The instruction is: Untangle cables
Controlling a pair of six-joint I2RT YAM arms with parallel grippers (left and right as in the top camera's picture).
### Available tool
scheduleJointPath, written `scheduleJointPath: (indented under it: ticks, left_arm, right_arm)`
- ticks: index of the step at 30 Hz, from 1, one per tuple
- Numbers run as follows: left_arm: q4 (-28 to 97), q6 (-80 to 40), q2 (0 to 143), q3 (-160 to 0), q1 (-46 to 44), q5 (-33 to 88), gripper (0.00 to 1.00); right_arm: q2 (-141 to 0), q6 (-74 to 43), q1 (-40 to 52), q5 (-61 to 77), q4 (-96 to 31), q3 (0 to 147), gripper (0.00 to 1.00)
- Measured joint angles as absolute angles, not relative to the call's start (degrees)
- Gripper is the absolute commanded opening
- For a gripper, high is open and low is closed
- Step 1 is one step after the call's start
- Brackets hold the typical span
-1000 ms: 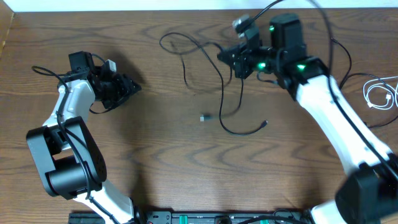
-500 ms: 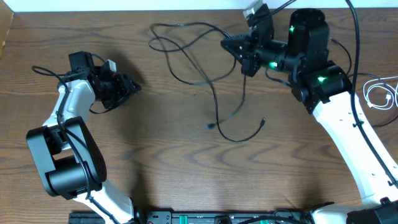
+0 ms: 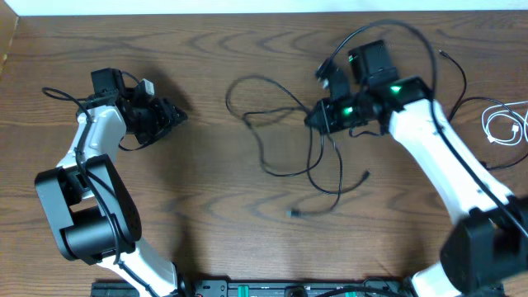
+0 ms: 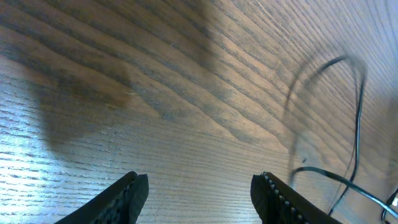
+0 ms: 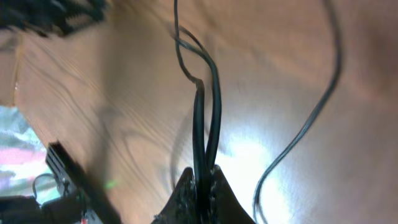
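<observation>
A dark wood-grain table (image 3: 206, 223) fills the overhead view, with a pale strip (image 3: 165, 7) along its far edge. The black cables (image 3: 280, 136) hang in loose loops from the right gripper over the middle of it, one small plug end (image 3: 293, 214) trailing toward the near edge. The white cable (image 3: 502, 122) is coiled well to the right of the black cables, apart from them. The right arm (image 3: 437, 157) reaches in from the near right, its wrist bent so the right gripper (image 3: 318, 120) sits at the right side of the black cables; its wrist view shows the fingers pressed together on two black strands running away side by side. The left arm (image 3: 91, 140) stays folded well left of the black cables, and the left gripper (image 3: 172, 115) points toward them, fingers (image 4: 130, 193) spread with only bare wood between
</observation>
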State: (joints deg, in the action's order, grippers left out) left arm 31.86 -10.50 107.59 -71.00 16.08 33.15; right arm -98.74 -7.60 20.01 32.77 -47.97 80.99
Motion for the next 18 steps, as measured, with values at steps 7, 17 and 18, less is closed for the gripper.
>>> scheduleJointPath:
  ticks: [7,17,18]
  left_arm:
    - [31.88,-10.50,107.59,-71.00,16.08,33.15,0.59]
    - [31.88,-10.50,107.59,-71.00,16.08,33.15,0.59]
    - [31.86,-10.50,107.59,-71.00,16.08,33.15,0.60]
  right_arm:
    - [-110.08,-7.57,23.24,30.02,-56.55,80.99,0.31]
    - [-116.51,-5.17,29.10,12.21,-50.15,80.99,0.73]
    - [-116.51,-4.84,29.47,10.07,-48.53,81.01,0.77]
